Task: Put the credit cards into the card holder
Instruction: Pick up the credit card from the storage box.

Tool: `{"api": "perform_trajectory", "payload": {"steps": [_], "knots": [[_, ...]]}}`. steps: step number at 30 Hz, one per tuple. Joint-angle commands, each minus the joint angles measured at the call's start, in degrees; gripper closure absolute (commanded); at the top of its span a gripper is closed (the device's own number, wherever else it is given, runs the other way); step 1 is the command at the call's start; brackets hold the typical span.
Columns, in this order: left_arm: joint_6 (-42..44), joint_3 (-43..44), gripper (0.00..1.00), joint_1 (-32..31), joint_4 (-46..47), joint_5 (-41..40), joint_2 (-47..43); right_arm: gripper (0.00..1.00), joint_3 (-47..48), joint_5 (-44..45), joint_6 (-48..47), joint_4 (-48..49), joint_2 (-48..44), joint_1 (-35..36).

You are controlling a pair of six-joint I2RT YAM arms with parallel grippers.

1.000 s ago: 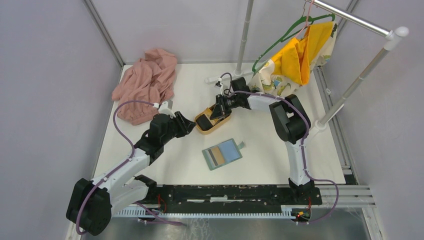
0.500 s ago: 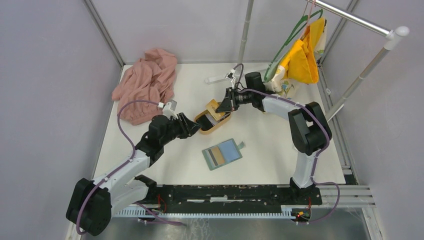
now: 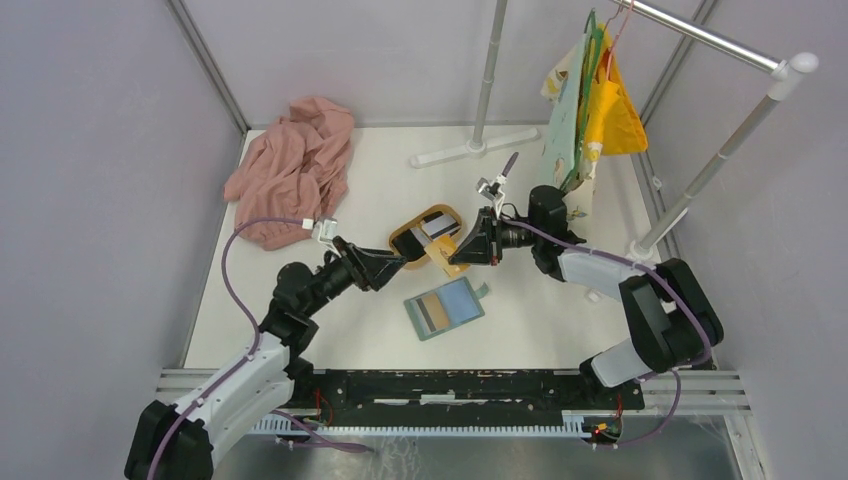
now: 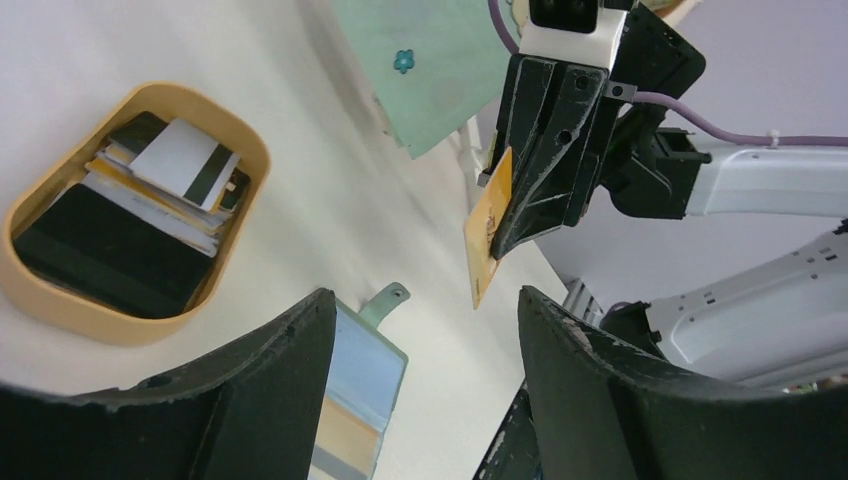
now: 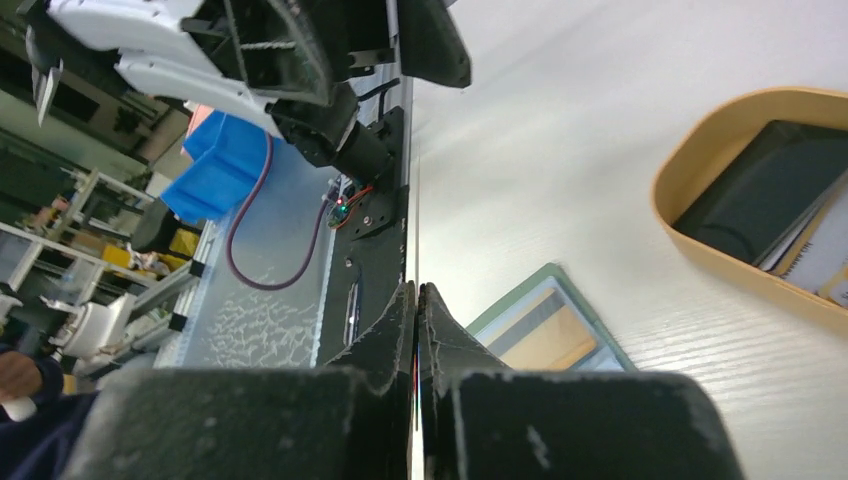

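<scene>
Card holder (image 3: 445, 307) one, pinched card (image 4: 487, 225) one

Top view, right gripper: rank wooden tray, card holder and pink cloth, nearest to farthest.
From the right gripper, shut on an orange card:
1. wooden tray: right beside it, on the left-arm side.
2. card holder: open on the table, toward the bases.
3. pink cloth: far left corner.

Bright, even light, faint shadows; right pincer (image 5: 416, 292) blurred close to lens.
</scene>
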Motion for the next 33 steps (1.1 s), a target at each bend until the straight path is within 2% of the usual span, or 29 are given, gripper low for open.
{"api": "perform_trajectory", "payload": {"steps": [1, 4, 8, 11, 18, 23, 26, 30, 33], "knots": [[-2.8, -4.6, 0.27, -1.5, 20.2, 5.2, -1.5, 1.0, -5.2, -3.8, -4.0, 6.8, -6.2, 0.3], [1.2, -6.3, 0.26, -5.8, 24.1, 2.8, -1.9, 1.0, -6.7, -4.5, -6.0, 6.3, -9.0, 0.2], [10.0, -6.6, 0.24, -15.7, 24.4, -5.0, -2.1, 1.0, -6.4, -5.1, -7.9, 5.3, -11.2, 0.2], [14.6, -6.0, 0.21, -20.4, 25.2, -8.3, -0.3, 1.0, -6.4, -5.3, -7.9, 5.3, -11.4, 0.2], [15.4, -5.0, 0.2, -22.3, 31.4, -10.8, 8.1, 1.0, -6.5, -5.8, -7.7, 5.4, -11.3, 1.0], [15.0, -3.4, 0.25, -22.5, 35.5, -10.2, 13.3, 1.0, -6.4, -6.4, -7.9, 5.6, -11.2, 2.0], [14.6, -2.7, 0.32, -22.6, 37.3, -9.2, 15.7, 0.99, -6.4, -6.5, -7.9, 5.6, -10.9, 2.3], [14.3, -1.1, 0.56, -22.6, 37.8, -6.5, 18.0, 0.99, -6.4, -6.5, -7.9, 5.5, -10.4, 2.8], [14.2, -0.1, 0.8, -22.4, 37.3, -4.8, 19.6, 0.98, -6.4, -6.6, -8.2, 5.4, -10.4, 3.1]]}}
